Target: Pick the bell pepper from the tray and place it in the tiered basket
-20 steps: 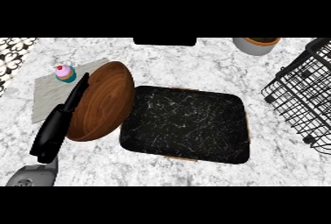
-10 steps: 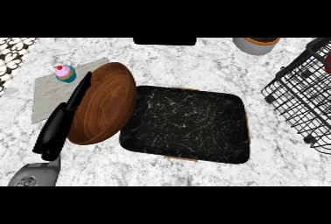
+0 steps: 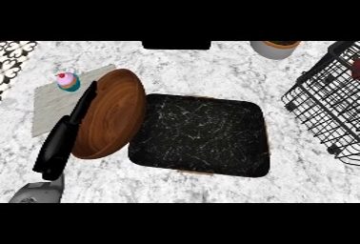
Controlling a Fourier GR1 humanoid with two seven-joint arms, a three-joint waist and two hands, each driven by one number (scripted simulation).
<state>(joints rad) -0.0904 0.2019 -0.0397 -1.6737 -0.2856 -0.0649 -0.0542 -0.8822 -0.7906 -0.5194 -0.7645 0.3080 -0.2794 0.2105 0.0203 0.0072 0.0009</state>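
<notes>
The black marbled tray (image 3: 200,136) lies at the counter's middle, and only its marbling shows on its top. The black wire tiered basket (image 3: 323,102) stands at the right edge. A small red shape (image 3: 355,67) shows inside it, cut off by the view's edge; I cannot tell what it is. My left hand (image 3: 63,138) is at the left, its straight fingers closed on the left rim of a wooden bowl (image 3: 112,114). My right hand is out of view.
The wooden bowl overlaps the tray's left side. A pink cupcake (image 3: 68,81) sits on a grey mat (image 3: 49,102) at the far left. A grey pot (image 3: 275,48) stands at the back right.
Almost nothing has moved. My left hand stays along the bowl's left rim, and the bowl's near edge sits slightly lower.
</notes>
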